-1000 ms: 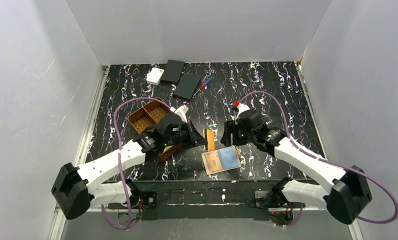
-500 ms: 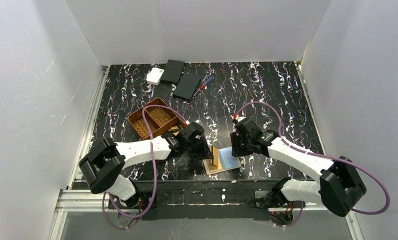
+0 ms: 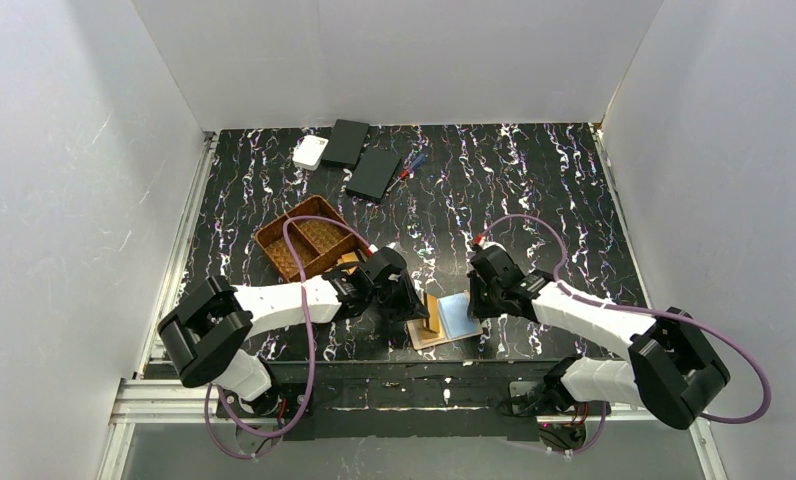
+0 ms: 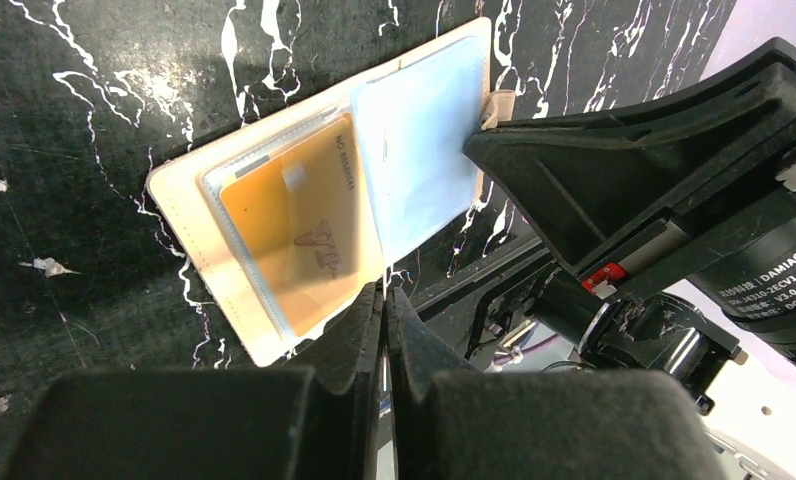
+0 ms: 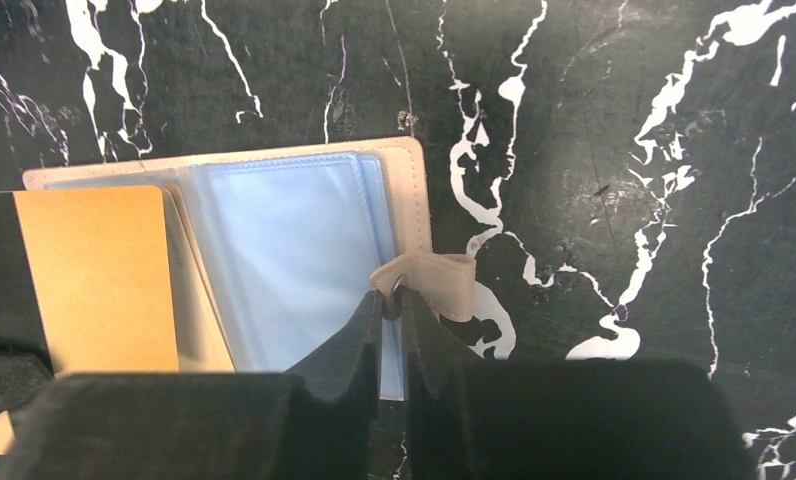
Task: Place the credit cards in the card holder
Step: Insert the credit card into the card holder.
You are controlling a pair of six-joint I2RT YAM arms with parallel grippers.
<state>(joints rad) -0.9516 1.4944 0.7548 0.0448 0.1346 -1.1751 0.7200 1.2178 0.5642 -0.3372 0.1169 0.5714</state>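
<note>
Tan folding card holder (image 3: 457,318) lies open at six o'clock on the table (image 3: 534,180): right fingers (image 5: 359,340) pinching its clasp tab (image 5: 436,283), steer the orange-gold plastic card (image 5: 94,270) clenched in your left fingers (image 4: 359,345) squarely into a pocket.

Open tan card holder (image 4: 179,215) — orange card (image 4: 289,240) in its pocket

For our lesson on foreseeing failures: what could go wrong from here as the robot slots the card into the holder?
First, the left gripper pinches the orange-gold plastic card by its edge. Pressed against the clear pocket, it may twist or slip. Second, the right gripper grips the tan folding card holder only at its small clasp tab, so the holder may slide or lift.
</note>
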